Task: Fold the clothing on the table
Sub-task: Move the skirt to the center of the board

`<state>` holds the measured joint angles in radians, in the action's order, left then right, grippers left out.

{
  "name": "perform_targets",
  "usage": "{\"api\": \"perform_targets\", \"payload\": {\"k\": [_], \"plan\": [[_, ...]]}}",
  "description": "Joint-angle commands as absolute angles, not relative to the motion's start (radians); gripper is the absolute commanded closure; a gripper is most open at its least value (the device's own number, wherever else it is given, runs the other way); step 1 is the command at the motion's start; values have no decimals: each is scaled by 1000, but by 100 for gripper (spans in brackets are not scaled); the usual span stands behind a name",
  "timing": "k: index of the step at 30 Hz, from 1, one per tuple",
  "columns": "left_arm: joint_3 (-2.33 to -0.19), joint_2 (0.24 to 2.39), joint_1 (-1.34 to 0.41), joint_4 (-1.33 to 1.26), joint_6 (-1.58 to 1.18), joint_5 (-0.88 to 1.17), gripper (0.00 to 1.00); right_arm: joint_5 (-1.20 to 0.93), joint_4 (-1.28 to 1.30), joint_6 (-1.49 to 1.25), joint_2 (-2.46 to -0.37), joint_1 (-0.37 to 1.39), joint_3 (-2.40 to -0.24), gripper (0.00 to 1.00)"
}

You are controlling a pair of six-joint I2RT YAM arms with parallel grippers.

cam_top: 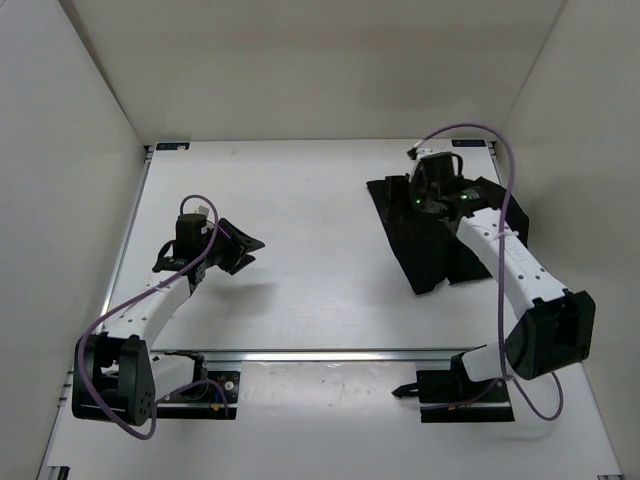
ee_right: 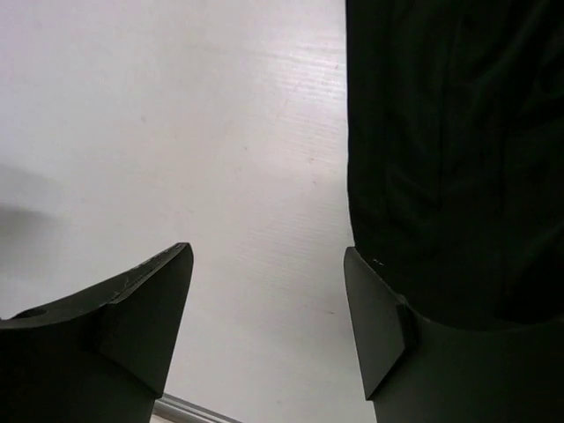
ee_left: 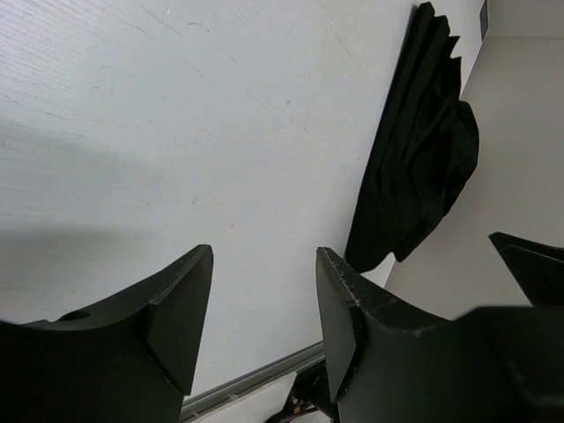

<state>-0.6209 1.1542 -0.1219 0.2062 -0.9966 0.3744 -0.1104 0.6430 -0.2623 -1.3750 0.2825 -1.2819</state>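
The clothing (cam_top: pixel 432 245) is a black pleated skirt lying bunched at the right side of the white table (cam_top: pixel 310 210). My right gripper (cam_top: pixel 432 182) hovers over the skirt's far left part. In the right wrist view the gripper (ee_right: pixel 269 257) is open and empty, its right finger over the fabric's edge (ee_right: pixel 449 150) and its left finger over bare table. My left gripper (cam_top: pixel 243 247) hangs open and empty above bare table at the left, well away from the skirt. Its wrist view shows the open gripper (ee_left: pixel 264 264) and the skirt (ee_left: pixel 423 150) in the distance.
White upright walls (cam_top: pixel 80 120) close in the table on the left, back and right. A metal rail (cam_top: pixel 350 355) runs along the near edge, with both arm bases on its near side. Purple cables (cam_top: pixel 505 170) loop off each arm.
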Motion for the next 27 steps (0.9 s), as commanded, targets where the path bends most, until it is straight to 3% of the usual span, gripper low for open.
{"api": "perform_targets", "payload": {"k": [1, 3, 7, 14, 24, 25, 26, 27], "plan": [[-635, 1143, -124, 196, -1002, 367, 39, -1, 658, -153, -1396, 330, -1247, 34], [-634, 1147, -129, 196, -1002, 362, 40, 108, 661, -155, -1425, 310, -1175, 34], [-634, 1138, -135, 192, -1019, 353, 39, 104, 600, -120, -1459, 236, -1068, 31], [-620, 1138, -129, 177, -1028, 360, 39, 196, 515, -95, -1519, 310, -953, 37], [-606, 1118, -118, 175, -1028, 376, 39, 112, 532, -164, -1666, 379, -911, 38], [-606, 1118, -104, 178, -1026, 371, 39, 112, 540, -193, -1683, 397, -920, 46], [-609, 1117, -95, 179, -1025, 376, 39, 95, 545, -198, -1686, 400, -926, 70], [-611, 1114, -78, 189, -1022, 385, 39, 91, 545, -213, -1703, 409, -936, 85]]}}
